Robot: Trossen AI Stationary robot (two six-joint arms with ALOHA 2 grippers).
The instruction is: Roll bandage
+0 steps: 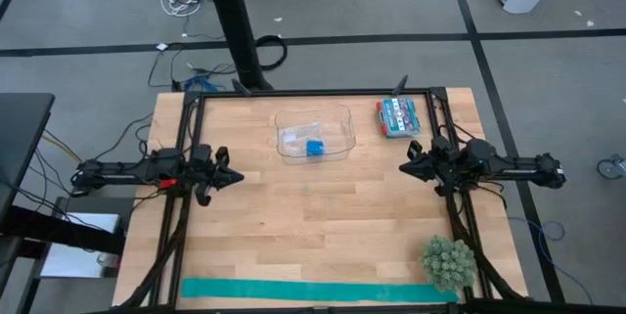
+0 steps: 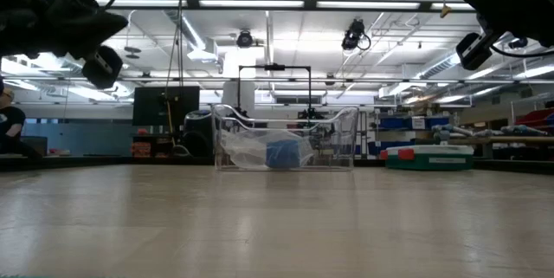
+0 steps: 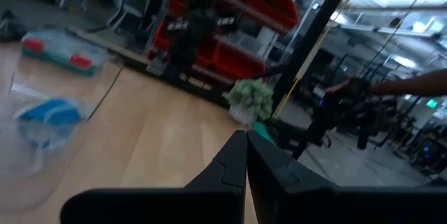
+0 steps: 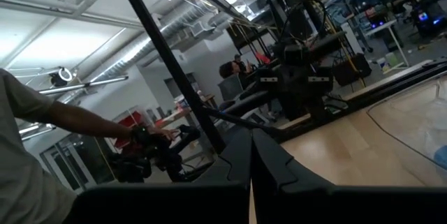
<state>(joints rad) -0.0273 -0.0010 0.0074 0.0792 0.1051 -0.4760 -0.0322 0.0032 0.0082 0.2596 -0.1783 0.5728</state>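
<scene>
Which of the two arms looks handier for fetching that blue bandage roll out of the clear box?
Neither clearly. The bandage lies in the clear box, about midway between the left end effector and right end effector, both shut, empty, raised.

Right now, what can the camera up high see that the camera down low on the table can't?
Only the high view shows the long teal-green strip along the table's near edge and the fuzzy green plant beside it. Only the low view shows the room behind the table, with ceiling lights and shelves. Both show the clear bin holding the blue bandage, the teal box, and the left gripper and right gripper, both shut, empty and raised off the table.
</scene>
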